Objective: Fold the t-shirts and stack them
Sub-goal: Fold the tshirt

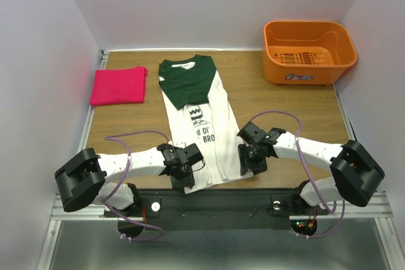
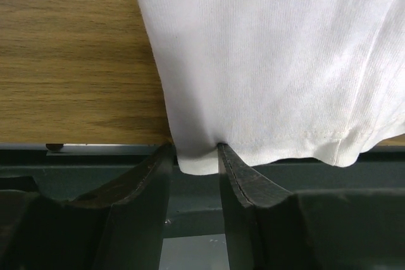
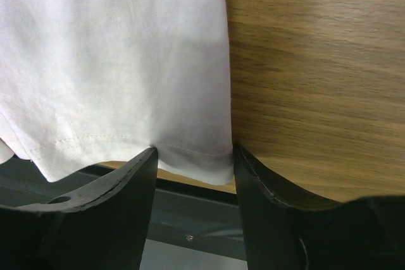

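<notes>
The white t-shirt with dark green sleeves (image 1: pixel 197 113) lies folded lengthwise down the middle of the table, its hem at the near edge. My left gripper (image 1: pixel 183 172) is at the hem's left corner. In the left wrist view the jaws (image 2: pixel 195 150) stand narrowly apart, with the white cloth corner (image 2: pixel 272 61) between them, not pinched. My right gripper (image 1: pixel 249 160) is at the hem's right corner. Its jaws (image 3: pixel 195 153) stand wider apart around the white cloth corner (image 3: pixel 114 61). The pink-red t-shirt (image 1: pixel 118 85) lies folded at the far left.
An orange plastic basket (image 1: pixel 308 52) stands at the far right corner. White walls enclose the wooden table (image 1: pixel 285 102) on three sides. The shirt's hem overhangs the table's near edge above the dark base rail (image 1: pixel 215 203).
</notes>
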